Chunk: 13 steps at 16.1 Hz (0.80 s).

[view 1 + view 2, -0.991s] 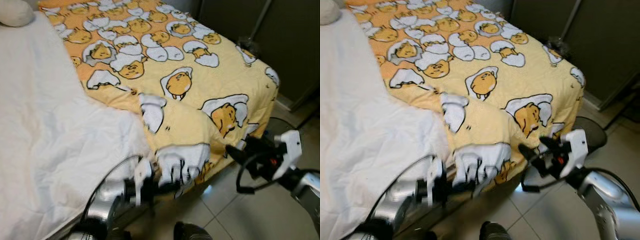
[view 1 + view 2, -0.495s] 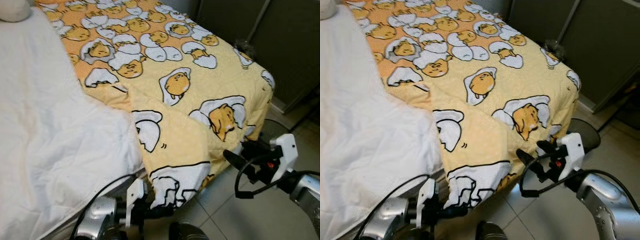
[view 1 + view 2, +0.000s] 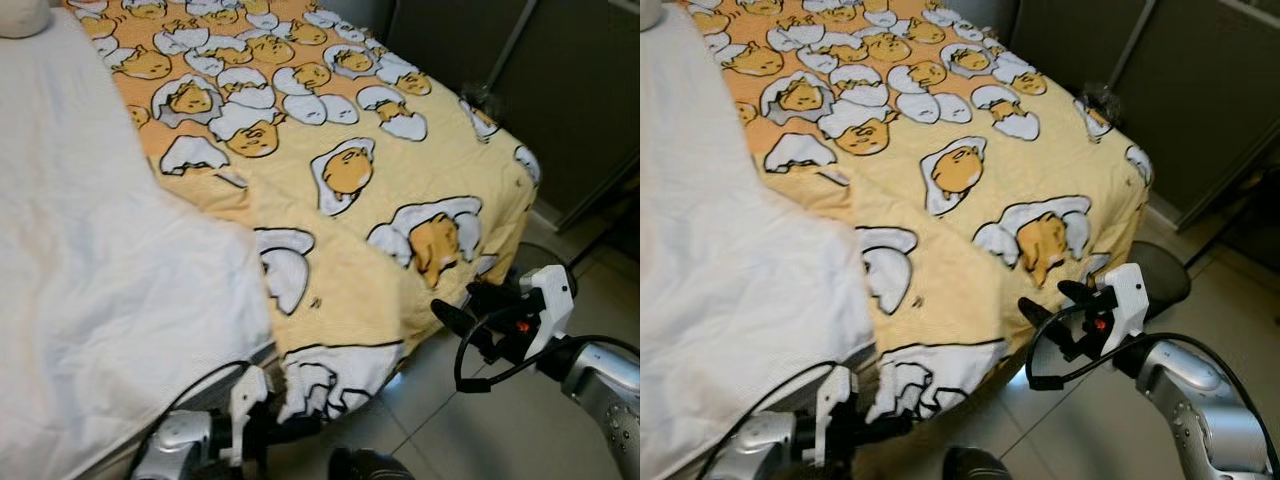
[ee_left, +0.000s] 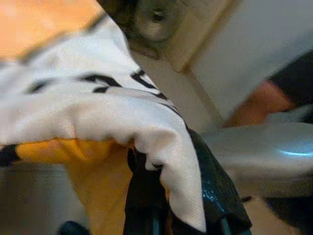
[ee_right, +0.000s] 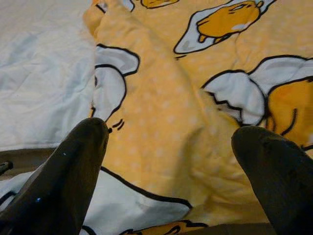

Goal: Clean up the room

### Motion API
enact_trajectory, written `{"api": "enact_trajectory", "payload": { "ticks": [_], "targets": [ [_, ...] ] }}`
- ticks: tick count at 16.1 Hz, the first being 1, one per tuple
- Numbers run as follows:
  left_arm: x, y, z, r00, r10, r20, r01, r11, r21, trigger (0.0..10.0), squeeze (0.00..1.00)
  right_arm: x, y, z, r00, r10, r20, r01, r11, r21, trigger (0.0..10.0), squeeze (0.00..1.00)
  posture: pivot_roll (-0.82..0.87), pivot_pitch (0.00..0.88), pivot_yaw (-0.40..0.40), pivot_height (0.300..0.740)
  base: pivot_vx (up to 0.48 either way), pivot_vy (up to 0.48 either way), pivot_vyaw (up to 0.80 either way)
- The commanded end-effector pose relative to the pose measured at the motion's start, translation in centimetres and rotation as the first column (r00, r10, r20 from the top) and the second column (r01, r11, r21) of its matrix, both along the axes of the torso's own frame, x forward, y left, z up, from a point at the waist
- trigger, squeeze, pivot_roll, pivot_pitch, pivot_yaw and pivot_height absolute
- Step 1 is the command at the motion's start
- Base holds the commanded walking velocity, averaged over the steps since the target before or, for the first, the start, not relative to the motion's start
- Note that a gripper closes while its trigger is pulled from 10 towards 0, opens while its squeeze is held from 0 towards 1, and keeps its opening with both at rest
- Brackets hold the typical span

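A yellow blanket (image 3: 340,200) printed with egg characters covers the right part of the bed, beside a white sheet (image 3: 100,290). Its near corner (image 3: 335,375) hangs over the bed's edge. My left gripper (image 3: 292,430) is low at that edge, shut on the corner. In the left wrist view the white and orange cloth (image 4: 122,122) drapes over the black fingers (image 4: 215,196). My right gripper (image 3: 455,312) hovers open just off the blanket's near right side. In the right wrist view its fingers (image 5: 63,171) stand wide apart, with the blanket (image 5: 161,112) beyond them.
A white pillow (image 3: 20,15) lies at the bed's far left corner. Dark cabinet doors (image 3: 580,90) stand behind the bed on the right. Light floor tiles (image 3: 480,430) lie below my right arm, and a dark round object (image 3: 1165,275) sits by the bed's corner.
My left gripper has drawn the blanket corner down and toward me over the bed's edge, flattening the fold. The right gripper has shifted slightly left. The camera has moved a little.
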<state>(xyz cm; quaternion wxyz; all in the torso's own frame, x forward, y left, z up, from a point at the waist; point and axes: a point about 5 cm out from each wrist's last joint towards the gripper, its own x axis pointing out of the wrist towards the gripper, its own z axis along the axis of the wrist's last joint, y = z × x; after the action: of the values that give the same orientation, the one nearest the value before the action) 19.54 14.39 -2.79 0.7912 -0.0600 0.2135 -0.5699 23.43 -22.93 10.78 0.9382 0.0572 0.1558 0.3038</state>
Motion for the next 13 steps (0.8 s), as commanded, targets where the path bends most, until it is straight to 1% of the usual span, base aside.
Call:
{"api": "enact_trajectory", "payload": {
  "ticks": [1,3,4,5,7,8,9,10,12,13],
  "targets": [
    [0.3,-0.5,-0.1,1.0,0.011,0.017,-0.011,1.0,0.028,0.0,0.0,0.0,-0.7,0.0,1.0,-0.024,-0.001,0.024,1.0,-0.016,10.0,0.0,-0.18,0.098,-0.083,0.736,0.0,0.0,0.0],
    [2.1,-1.8,1.9,0.995,-0.001,0.102,0.005,0.999,-0.038,0.0,0.0,-0.2,-0.8,-0.3,0.999,-0.033,-0.005,0.033,0.999,-0.016,10.0,0.0,-0.19,0.099,-0.075,0.736,0.0,0.0,0.0],
    [2.3,-1.8,2.2,0.994,-0.003,0.112,0.009,0.999,-0.048,0.0,0.0,-0.2,-0.8,-0.3,0.999,-0.034,-0.005,0.034,0.999,-0.016,10.0,0.0,-0.19,0.099,-0.074,0.736,0.0,0.0,0.0],
    [2.7,-1.9,2.6,0.993,0.01,0.115,-0.002,0.998,-0.066,0.0,0.0,-0.3,-0.8,-0.3,0.999,-0.039,-0.005,0.039,0.999,-0.015,10.0,0.0,-0.19,0.099,-0.07,0.736,0.0,0.0,0.0],
    [3.6,-2.0,3.4,0.992,0.029,0.121,-0.02,0.997,-0.074,0.0,0.0,-0.4,-0.8,-0.4,0.999,-0.044,-0.005,0.044,0.999,-0.014,10.0,0.0,-0.19,0.099,-0.068,0.736,0.0,0.0,0.0],
    [4.0,-2.1,3.8,0.992,0.04,0.119,-0.031,0.997,-0.071,3.1,0.0,-0.4,-0.8,-0.4,0.999,-0.046,-0.005,0.046,0.999,-0.014,10.0,0.0,-0.19,0.099,-0.066,0.736,0.0,0.0,0.0],
    [4.3,-2.2,4.1,0.993,0.05,0.109,-0.044,0.998,-0.053,7.5,0.0,-0.4,-0.8,-0.5,0.999,-0.048,-0.005,0.048,0.999,-0.014,10.0,0.0,-0.19,0.098,-0.065,0.736,-0.416,-0.244,0.0],
    [4.4,-2.4,4.6,0.993,0.051,0.111,-0.044,0.997,-0.063,10.0,0.0,-0.4,-0.8,-0.5,0.999,-0.049,-0.004,0.049,0.999,-0.013,10.0,0.0,-0.19,0.097,-0.065,0.736,-0.439,0.0,0.0],
    [4.6,-2.5,5.1,0.991,0.065,0.119,-0.056,0.996,-0.075,10.0,0.0,-0.4,-0.8,-0.5,0.999,-0.051,-0.003,0.051,0.999,-0.013,10.0,0.0,-0.19,0.096,-0.065,0.736,-0.439,0.0,0.0],
    [5.1,-2.7,5.6,0.986,0.105,0.126,-0.096,0.992,-0.08,10.0,0.0,-0.4,-0.8,-0.5,0.999,-0.052,-0.001,0.052,0.999,-0.012,10.0,0.0,-0.19,0.097,-0.064,0.736,0.0,0.0,0.0]
  ]
}}
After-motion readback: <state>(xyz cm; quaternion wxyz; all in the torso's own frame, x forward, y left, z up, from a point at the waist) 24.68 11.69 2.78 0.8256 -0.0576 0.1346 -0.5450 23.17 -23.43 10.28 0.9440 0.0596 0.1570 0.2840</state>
